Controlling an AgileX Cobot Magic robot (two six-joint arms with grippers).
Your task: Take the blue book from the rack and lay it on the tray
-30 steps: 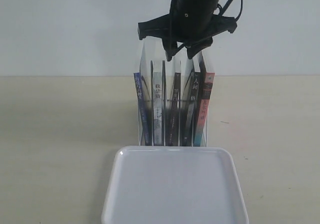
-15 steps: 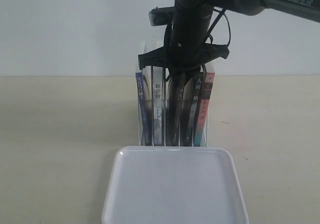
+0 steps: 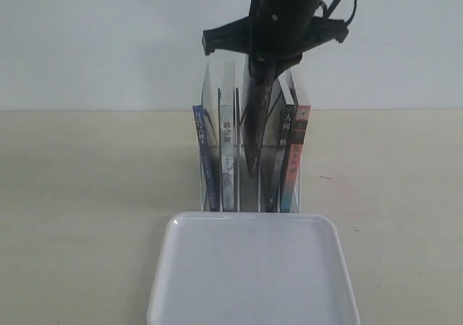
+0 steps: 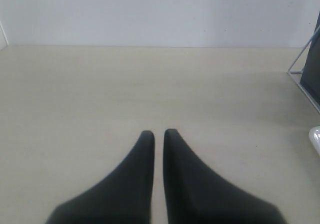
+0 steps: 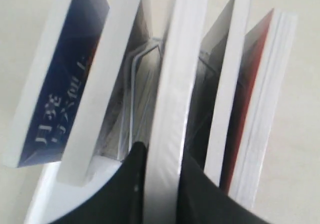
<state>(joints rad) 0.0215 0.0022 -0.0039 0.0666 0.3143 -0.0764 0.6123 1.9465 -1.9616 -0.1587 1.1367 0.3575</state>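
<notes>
The blue book (image 3: pixel 204 158) stands in the leftmost slot of the clear rack (image 3: pixel 213 86); its blue cover with white characters (image 5: pixel 65 84) shows in the right wrist view. My right gripper (image 3: pixel 259 75) hangs over the rack's middle, shut on a different, dark-spined book (image 3: pixel 253 133), which is raised partly out of its slot. That book's white page edge (image 5: pixel 177 74) sits between the right gripper's (image 5: pixel 160 151) fingers. The white tray (image 3: pixel 253 267) lies in front of the rack. My left gripper (image 4: pixel 158 132) hovers over bare table, shut on nothing.
A grey-spined book (image 3: pixel 228 162), another dark book (image 3: pixel 278 158) and a red-and-teal-spined book (image 3: pixel 295 158) also stand in the rack. The left wrist view catches the rack's edge (image 4: pixel 305 79) and a tray corner (image 4: pixel 316 136).
My right gripper dropped into the rack's middle, closed on the dark-spined book, then rose, lifting that book partly out. The blue book has not moved.
</notes>
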